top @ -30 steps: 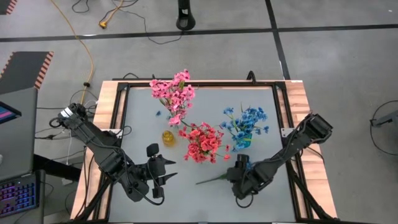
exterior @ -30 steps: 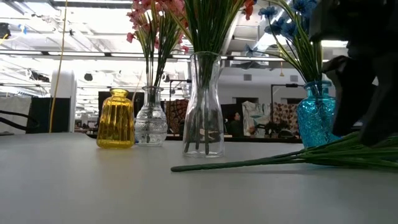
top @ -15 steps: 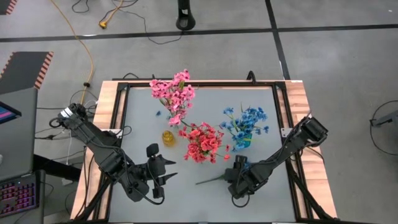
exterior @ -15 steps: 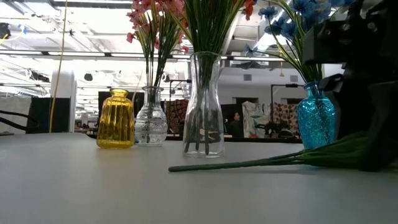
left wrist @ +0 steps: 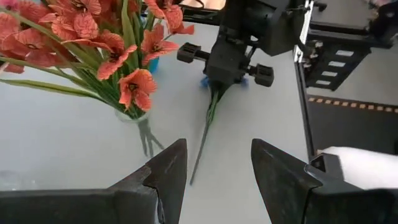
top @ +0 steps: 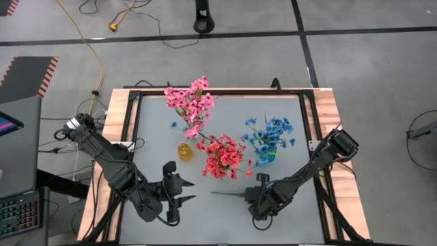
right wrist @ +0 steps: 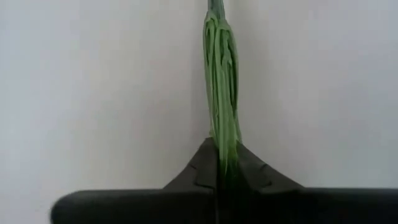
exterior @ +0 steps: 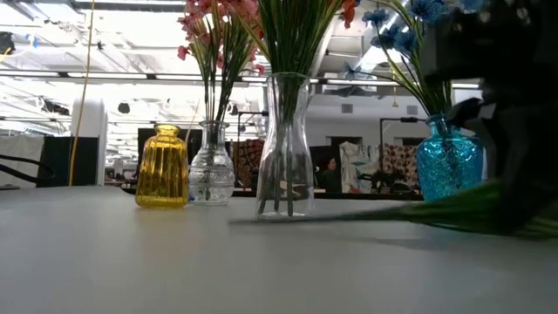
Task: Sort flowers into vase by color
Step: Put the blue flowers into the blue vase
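Note:
My right gripper [top: 254,198] is shut on a flower with a long green stem [top: 229,195], near the table's front, right of the middle. The stem points toward the table's left. Blue blossoms [left wrist: 204,81] peek out under that gripper. My left gripper [top: 181,192] is open and empty, left of the stem's free end [left wrist: 194,174]. A clear vase holds pink flowers [top: 191,104], a tall clear vase [exterior: 285,148] holds coral-red flowers [top: 222,156], and a blue vase [exterior: 446,170] holds blue flowers [top: 270,133]. A yellow vase [top: 185,150] stands empty. My right gripper pinches the leafy part of the stem [right wrist: 222,134] between its two fingers, close to the blossom end. The fingers slant down from the table's right, and the stem runs on ahead of them toward the table's left. In the low view the stem [exterior: 349,215] hangs about level, just clear of the table.
The four vases stand in a loose row across the table's middle, far of both grippers. The table has a dark frame and wooden side rails [top: 116,116]. The grey tabletop [top: 218,219] near the front edge is bare.
My right gripper has barely moved and has closed on the flower. The stem lay on the table and slanted toward the near edge. It is now lifted just clear and points nearly straight toward the table's left.

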`<state>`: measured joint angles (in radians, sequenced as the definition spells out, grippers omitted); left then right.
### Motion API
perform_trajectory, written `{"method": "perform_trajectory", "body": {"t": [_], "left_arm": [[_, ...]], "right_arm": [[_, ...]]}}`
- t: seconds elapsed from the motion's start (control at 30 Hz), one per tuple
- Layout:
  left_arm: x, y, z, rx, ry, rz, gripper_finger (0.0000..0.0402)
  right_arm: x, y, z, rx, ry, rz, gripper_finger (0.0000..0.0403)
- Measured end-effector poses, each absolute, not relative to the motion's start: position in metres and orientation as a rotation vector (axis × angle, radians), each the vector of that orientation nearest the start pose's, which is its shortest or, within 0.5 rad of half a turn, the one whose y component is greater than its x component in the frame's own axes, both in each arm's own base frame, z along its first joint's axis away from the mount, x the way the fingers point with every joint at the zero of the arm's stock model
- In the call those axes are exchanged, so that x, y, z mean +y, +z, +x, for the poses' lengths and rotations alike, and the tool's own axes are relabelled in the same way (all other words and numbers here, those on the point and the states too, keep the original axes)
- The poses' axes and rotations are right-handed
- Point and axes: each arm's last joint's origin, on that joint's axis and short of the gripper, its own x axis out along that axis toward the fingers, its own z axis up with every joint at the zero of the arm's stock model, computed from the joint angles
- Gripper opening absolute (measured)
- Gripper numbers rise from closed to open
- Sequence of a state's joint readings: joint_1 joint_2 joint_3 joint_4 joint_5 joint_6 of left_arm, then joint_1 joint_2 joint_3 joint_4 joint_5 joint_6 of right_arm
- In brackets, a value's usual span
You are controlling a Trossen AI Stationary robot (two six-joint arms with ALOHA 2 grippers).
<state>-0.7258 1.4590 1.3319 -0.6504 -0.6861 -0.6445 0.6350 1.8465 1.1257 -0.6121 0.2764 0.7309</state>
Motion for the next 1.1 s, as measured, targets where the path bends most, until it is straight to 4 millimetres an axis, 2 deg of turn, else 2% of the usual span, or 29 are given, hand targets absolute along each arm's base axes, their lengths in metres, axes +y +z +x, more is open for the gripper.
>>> {"method": "perform_trajectory", "body": {"t": [0.17,0.33,0.47,0.77,1.1], "left_arm": [[-0.196,0.326,0.25,0.559,0.124,-0.141,0.0167],[-0.208,0.31,0.273,0.546,0.069,-0.112,0.0167],[-0.213,0.296,0.291,0.522,0.052,-0.071,0.0167],[-0.211,0.271,0.319,0.536,0.063,-0.003,0.0167],[-0.206,0.256,0.33,0.634,-0.049,-0.055,0.0167]], "right_arm": [[0.2,0.159,0.284,1.189,-0.108,0.09,0.0037],[0.208,0.173,0.293,1.165,-0.05,0.149,0.0061],[0.214,0.186,0.3,1.141,-0.011,0.192,0.0062],[0.22,0.216,0.316,1.067,0.011,0.312,0.0054],[0.218,0.233,0.336,0.948,0.07,0.482,0.0054]]}}
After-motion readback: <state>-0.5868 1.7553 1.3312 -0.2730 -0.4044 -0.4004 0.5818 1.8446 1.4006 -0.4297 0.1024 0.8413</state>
